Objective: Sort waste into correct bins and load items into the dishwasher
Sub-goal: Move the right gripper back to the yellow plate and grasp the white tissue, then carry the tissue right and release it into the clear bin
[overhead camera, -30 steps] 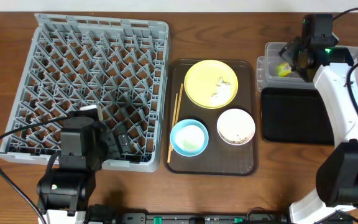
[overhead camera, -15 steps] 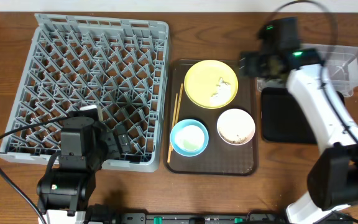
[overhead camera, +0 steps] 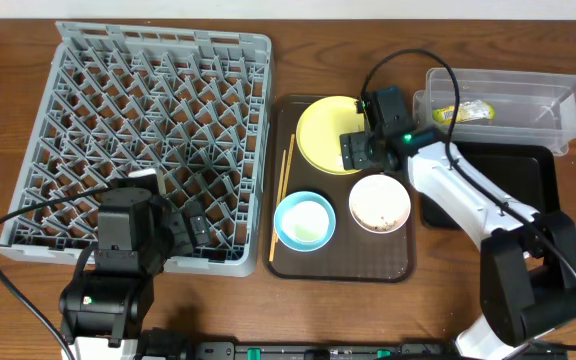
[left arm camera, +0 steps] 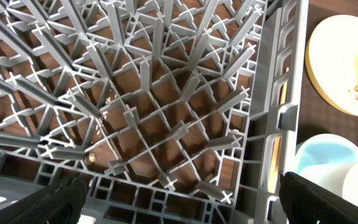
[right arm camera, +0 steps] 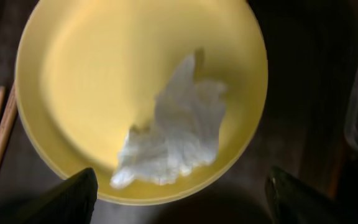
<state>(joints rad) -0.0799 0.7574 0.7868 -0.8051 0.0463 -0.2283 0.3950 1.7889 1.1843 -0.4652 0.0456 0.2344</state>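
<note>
Tissue (right arm camera: pixel 176 140) step in hand: R gripper (right arm camera: pixel 182 193) hangs over plate (right arm camera: pixel 98 81), fingers wide apart, empty. Tissue lies directly beneath, btwn them. Next, prob: drop straight down, pinch. L gripper (left arm camera: pixel 179 193) apart, idle above rack (left arm camera: pixel 166 93).

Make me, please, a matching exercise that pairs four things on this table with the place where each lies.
Things: 1 crumpled white tissue; 2 small yellow-green snack wrapper; 3 thin wooden chopsticks; 4 light blue bowl.
Places: A in the clear plastic rectangular tub; B along the left edge of the dark brown serving tray; C on the round yellow plate; D next to the round white bowl.
Pairs: 1-C, 2-A, 3-B, 4-D.
</note>
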